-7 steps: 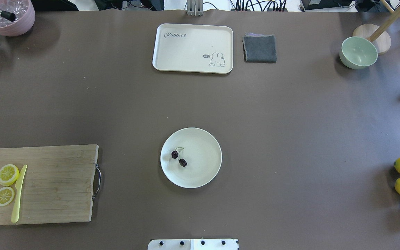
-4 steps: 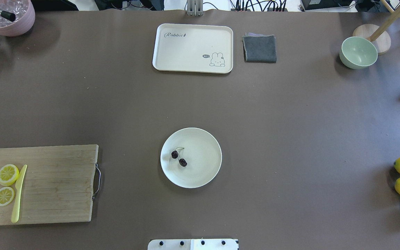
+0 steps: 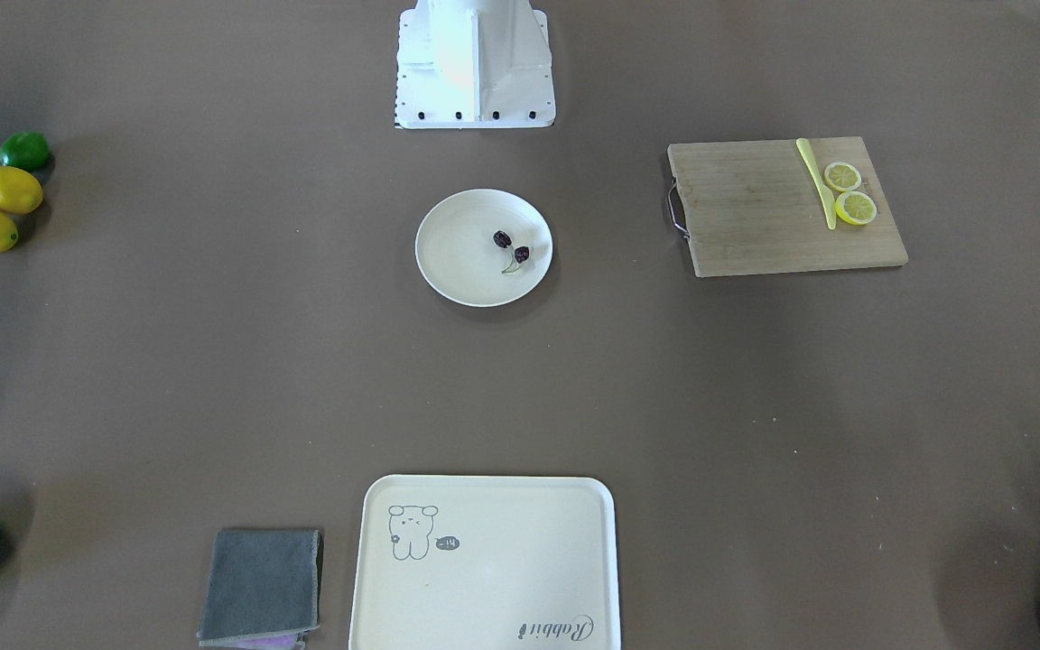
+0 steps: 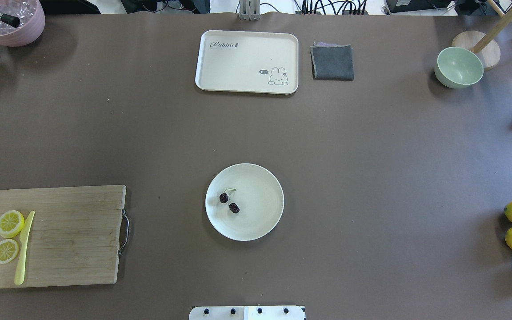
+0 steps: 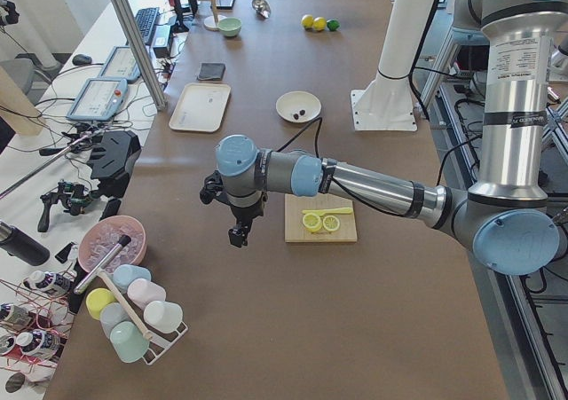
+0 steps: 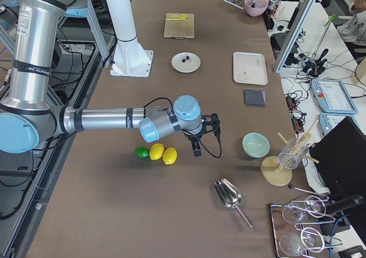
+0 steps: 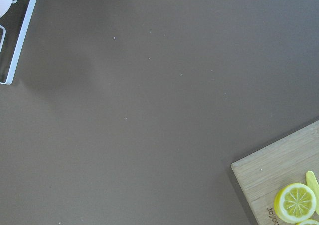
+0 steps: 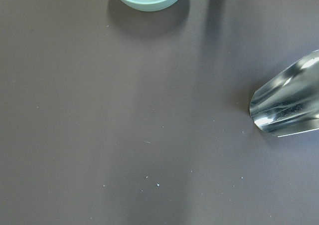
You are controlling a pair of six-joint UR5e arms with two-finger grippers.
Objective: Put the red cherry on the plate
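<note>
Cherry [image 4: 229, 202]: two tiny dark maroon fruits joined by thin green stems, lying on plate [image 4: 260, 222], in half toward my left. Plate round, shallow, smooth, cream, on matte brown table [image 4: 371, 178]. My left pincer [image 5: 237, 235] hangs above table beside wooden board [image 5: 297, 227], well apart from plate. My right pincer [image 6: 196, 150] hangs near lemons [image 6: 170, 155]. For both, open or closed I cannot tell.

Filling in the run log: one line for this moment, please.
cherries: on plate | left hand: beside cutting board, grip unclear | right hand: near lemons, grip unclear | task: looks done
</note>
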